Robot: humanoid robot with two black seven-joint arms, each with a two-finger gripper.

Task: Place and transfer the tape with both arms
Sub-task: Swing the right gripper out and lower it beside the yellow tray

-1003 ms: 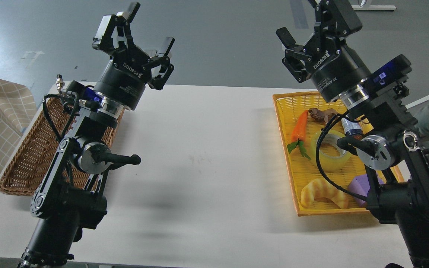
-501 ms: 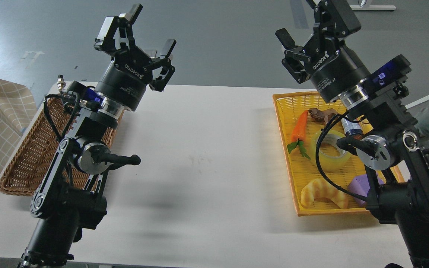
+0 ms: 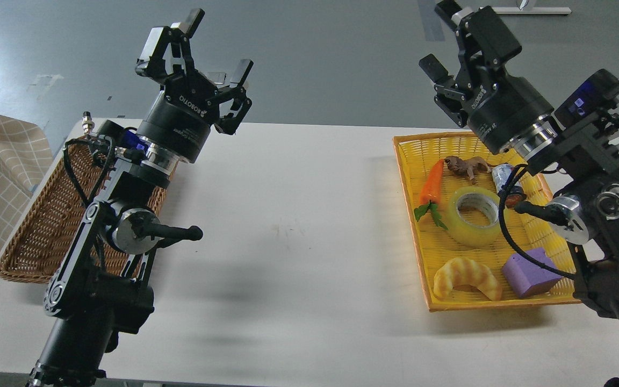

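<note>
middle: white table (image 3: 299,226) was bare, room to pass | right: carrot (image 3: 432,183), croissant (image 3: 468,277), purple block (image 3: 531,271) crowded the tape (image 3: 473,216)

Tape (image 3: 474,216): lying flat in yellow basket (image 3: 422,231).
Left hand (image 3: 198,47): spread wide, empty.
Right hand (image 3: 452,40): raised, spread wide, empty.
</note>
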